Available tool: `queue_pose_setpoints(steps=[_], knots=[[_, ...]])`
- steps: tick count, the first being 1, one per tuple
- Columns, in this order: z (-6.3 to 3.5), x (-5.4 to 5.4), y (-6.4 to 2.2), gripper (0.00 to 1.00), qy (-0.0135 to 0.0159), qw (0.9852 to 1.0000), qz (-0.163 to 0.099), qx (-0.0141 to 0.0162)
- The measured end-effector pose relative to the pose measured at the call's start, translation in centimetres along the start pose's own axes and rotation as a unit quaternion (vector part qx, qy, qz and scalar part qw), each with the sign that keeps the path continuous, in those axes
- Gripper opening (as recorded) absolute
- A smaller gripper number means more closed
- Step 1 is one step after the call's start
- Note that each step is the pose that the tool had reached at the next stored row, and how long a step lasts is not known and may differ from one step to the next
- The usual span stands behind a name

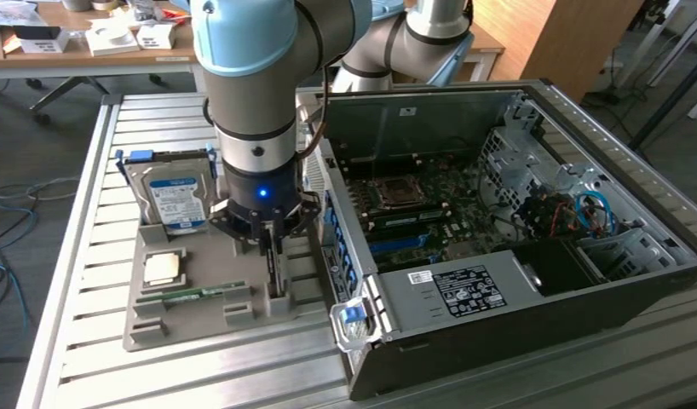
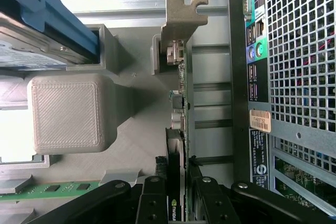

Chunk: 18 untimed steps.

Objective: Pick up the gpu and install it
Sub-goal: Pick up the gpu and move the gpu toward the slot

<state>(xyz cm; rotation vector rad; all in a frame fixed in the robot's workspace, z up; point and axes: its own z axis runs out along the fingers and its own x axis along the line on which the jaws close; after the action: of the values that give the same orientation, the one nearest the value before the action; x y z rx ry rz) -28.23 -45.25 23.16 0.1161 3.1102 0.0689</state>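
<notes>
The gpu [image 2: 179, 103] stands on edge in a slot of the grey printed tray [image 1: 189, 322], edge-on in the wrist view, with its metal bracket [image 2: 178, 19] at the far end. In the exterior view a thin dark strip of the gpu [image 1: 277, 277] shows below my gripper [image 1: 267, 245], which is low over the tray's right side. My gripper [image 2: 178, 205] straddles the card, one black finger against each face, shut on it. The card still sits in its slot.
The tray also holds a silver hard drive with a blue label [image 1: 175, 200], a square processor chip [image 1: 161, 268] and a green memory stick [image 1: 195, 294]. The open computer case [image 1: 621, 281] lies close on the exterior view's right, with its motherboard [image 1: 411, 200] exposed.
</notes>
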Motion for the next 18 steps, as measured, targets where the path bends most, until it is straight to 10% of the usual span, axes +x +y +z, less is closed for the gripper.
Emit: queue_pose_setpoints(steps=[18], knots=[[0.00,0.00,0.00,0.26,0.0007,0.9999,-0.015,-0.0004]])
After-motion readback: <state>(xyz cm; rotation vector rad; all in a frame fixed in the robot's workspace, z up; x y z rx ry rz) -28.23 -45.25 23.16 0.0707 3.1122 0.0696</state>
